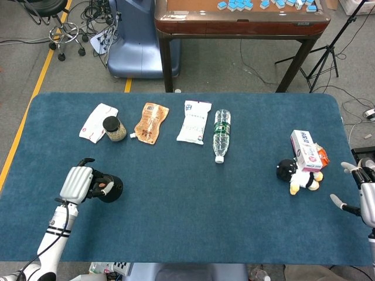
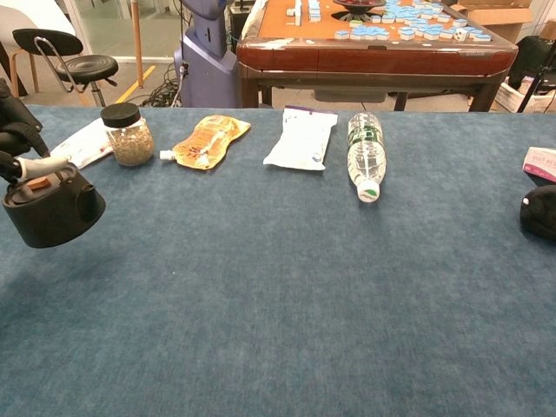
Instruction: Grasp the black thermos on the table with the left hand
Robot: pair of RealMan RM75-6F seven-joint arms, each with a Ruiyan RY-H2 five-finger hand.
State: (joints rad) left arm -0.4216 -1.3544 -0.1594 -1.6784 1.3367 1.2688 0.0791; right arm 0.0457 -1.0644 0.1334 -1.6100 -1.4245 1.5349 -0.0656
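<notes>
Blue felt counter (image 1: pixel 176 199) lies below the squat black thermos (image 1: pixel 109 189). Left hand (image 1: pixel 77 184) has its fingers (image 2: pixel 35 165) clamped on it, apparently lifted, so the grasp looks done. Right hand (image 1: pixel 364 196) idles, fingers apart.

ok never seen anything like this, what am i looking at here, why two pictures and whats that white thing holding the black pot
This is a two-armed robot at a table, steered remotely by a person. Both pictures come from its own cameras: the head view looks down on the blue table, the chest view looks across it from low down.

The white thing is the robot's left hand, a mechanical hand on a slim arm. Its fingers wrap the black thermos, which the chest view shows lifted and tilted.

The right hand sits at the far right edge, fingers apart, holding nothing.

Along the far side lie a white packet, a glass jar, an orange pouch, a white bag and a water bottle on its side. On the right are a plush toy and a pink and white box.
</notes>
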